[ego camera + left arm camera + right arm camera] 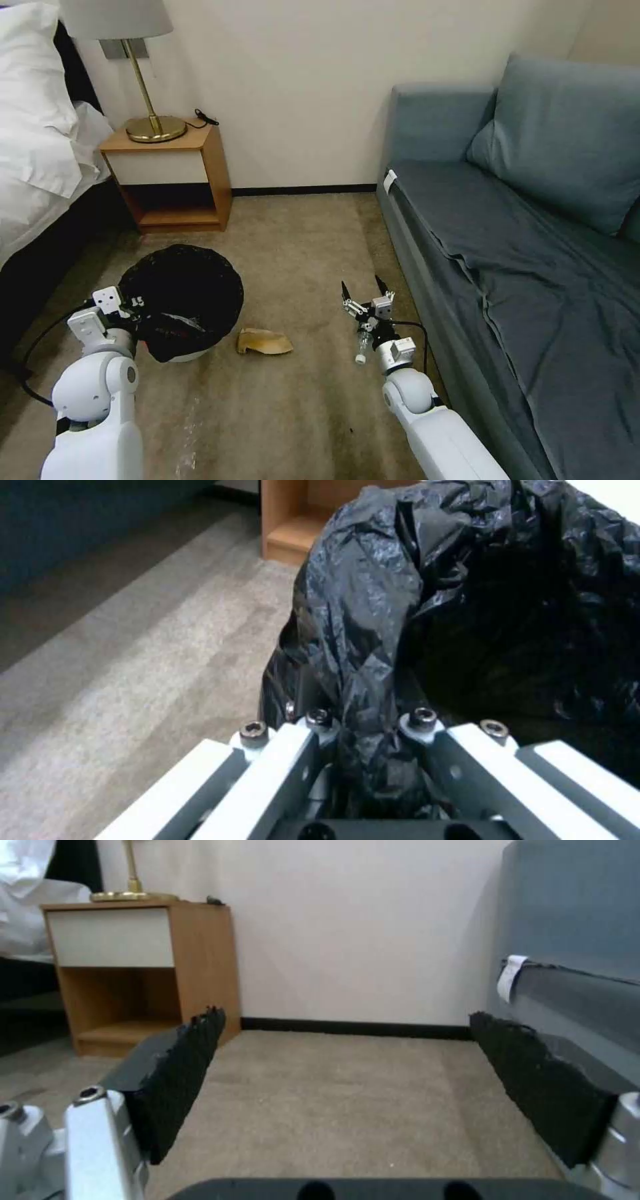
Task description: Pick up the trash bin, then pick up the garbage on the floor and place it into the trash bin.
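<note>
Left claw [370, 740] pinches trash bin [181, 300] rim through slippery liner; light, thin-walled. Right claw [365, 293] gapes wide, empty. Cardboard scrap [263, 341], just beyond the bin: limp, take edgewise.

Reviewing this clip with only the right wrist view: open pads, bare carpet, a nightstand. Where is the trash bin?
Observer: The trash bin is off to the robot's left; the left gripper is clamped on its black liner at the rim.
Operator: Any garbage on the floor?
Observer: A tan cardboard scrap lies just right of the bin.
Operator: Anything near my gripper?
Observer: A small clear bottle shows under the wrist behind the open right gripper.
</note>
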Robot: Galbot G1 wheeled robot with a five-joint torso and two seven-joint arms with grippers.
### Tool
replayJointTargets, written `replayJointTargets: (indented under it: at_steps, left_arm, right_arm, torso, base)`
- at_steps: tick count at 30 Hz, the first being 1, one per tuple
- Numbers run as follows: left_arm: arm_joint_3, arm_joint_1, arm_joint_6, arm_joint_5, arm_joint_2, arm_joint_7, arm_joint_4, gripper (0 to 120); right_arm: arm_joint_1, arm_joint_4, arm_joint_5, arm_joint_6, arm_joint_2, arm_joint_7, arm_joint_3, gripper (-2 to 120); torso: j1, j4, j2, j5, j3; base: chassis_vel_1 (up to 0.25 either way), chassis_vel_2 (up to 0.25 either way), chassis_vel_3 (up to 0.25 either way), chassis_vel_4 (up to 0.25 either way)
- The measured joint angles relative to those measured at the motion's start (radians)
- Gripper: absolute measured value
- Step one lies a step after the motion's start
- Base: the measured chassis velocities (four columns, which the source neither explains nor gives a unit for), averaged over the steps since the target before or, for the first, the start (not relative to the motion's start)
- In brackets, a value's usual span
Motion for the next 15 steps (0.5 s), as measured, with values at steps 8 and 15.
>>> replayJointTargets:
  at_steps: [8,15]
  left_arm:
    - [-0.005,0.003,-0.002,-0.003,-0.001,0.002,0.0,4]
    - [-0.01,0.006,-0.003,-0.006,-0.003,0.001,0.001,4]
  right_arm:
    - [0.019,-0.033,-0.008,0.048,-0.001,-0.011,-0.007,96]
    - [0.038,-0.038,-0.015,0.034,-0.018,0.006,-0.023,99]
  torso:
    - [0.0,-0.0001,0.0,0.0002,0.0]
    - [0.0,0.0,0.0,0.0001,0.0]
  base:
    - [-0.111,0.1,0.114,-0.105]
    - [-0.045,0.054,0.051,-0.037]
